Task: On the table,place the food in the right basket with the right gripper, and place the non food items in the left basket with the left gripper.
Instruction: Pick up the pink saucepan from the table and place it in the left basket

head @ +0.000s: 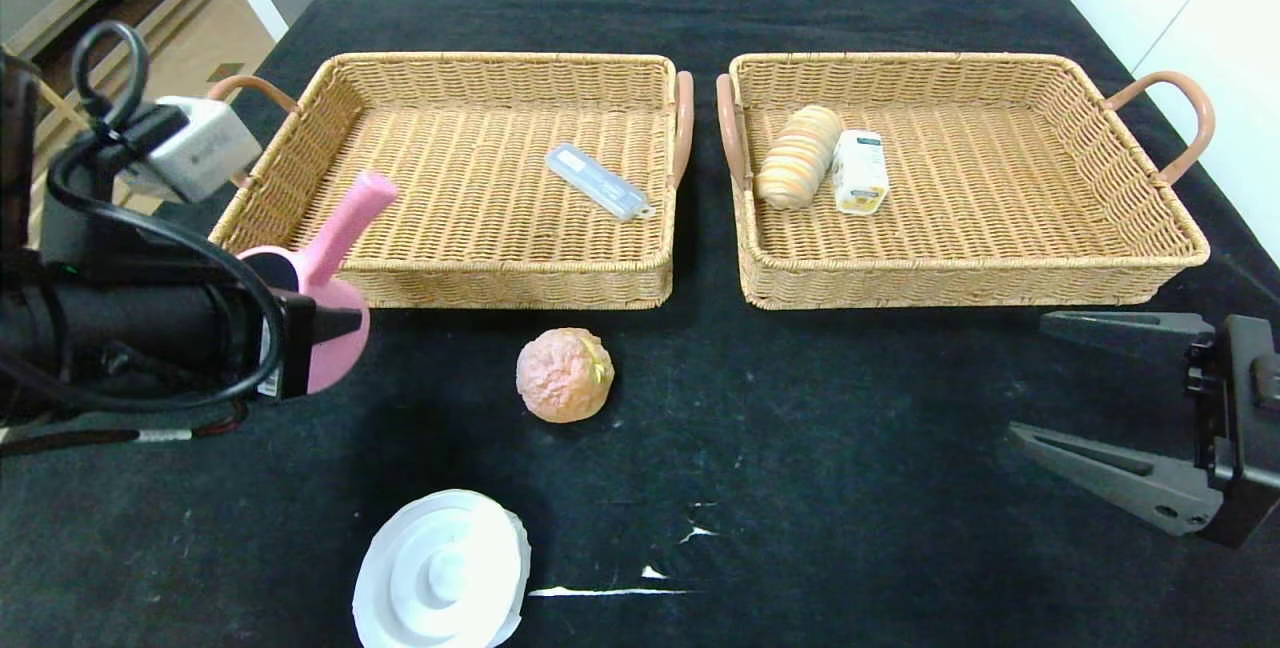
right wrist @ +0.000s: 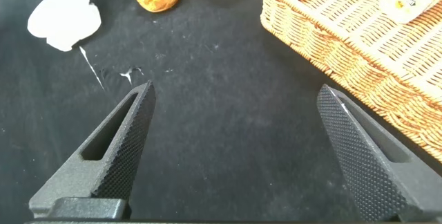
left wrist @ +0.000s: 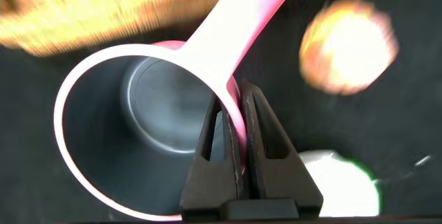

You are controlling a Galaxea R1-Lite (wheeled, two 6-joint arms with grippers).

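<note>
My left gripper [head: 335,328] is shut on the rim of a pink scoop cup with a long handle [head: 350,218] and holds it above the table, in front of the left basket's [head: 500,60] near left corner. In the left wrist view the fingers [left wrist: 238,113] pinch the cup's wall [left wrist: 228,30]. A round pinkish bun [head: 565,375] lies on the black cloth in front of the left basket. My right gripper [head: 1030,378] is open and empty at the right, in front of the right basket [head: 900,60]; the right wrist view [right wrist: 235,96] shows only cloth between its fingers.
A grey flat case [head: 598,182] lies in the left basket. A striped bread roll [head: 798,156] and a small yellow-white carton [head: 860,171] lie in the right basket. A white round lid [head: 440,573] lies at the table's front edge, left of centre.
</note>
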